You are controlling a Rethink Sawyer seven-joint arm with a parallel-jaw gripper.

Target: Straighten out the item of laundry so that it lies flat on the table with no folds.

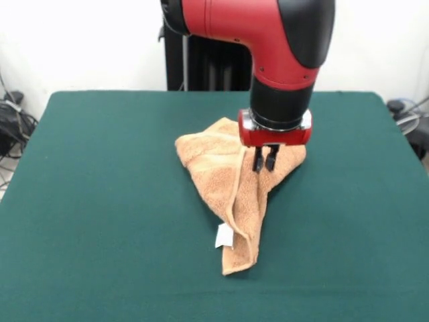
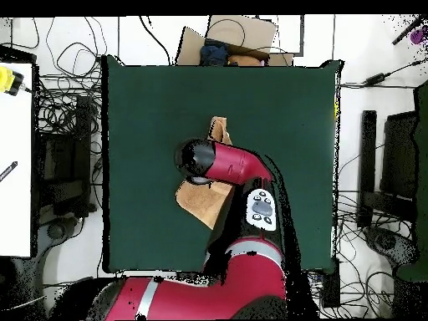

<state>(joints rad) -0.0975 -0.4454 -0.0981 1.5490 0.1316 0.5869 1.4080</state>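
Orange-tan terry towel (image 1: 231, 184) lies crumpled near the middle of the dark green felt-topped table (image 1: 100, 201), folded into a rough wedge whose narrow end points toward the camera in the front view, with a small white tag (image 1: 223, 236) at its edge. The red and black gripper (image 1: 265, 159) hangs over its far right part, jaws narrowly apart, tips at the cloth; whether they pinch it is unclear.

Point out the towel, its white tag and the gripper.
towel (image 1: 214, 164): front view, on the folded terry surface left of the gripper.
white tag (image 1: 224, 236): front view, on the tag's middle, at the towel's near edge.
gripper (image 1: 265, 159): front view, between the two dark fingertips above the towel.
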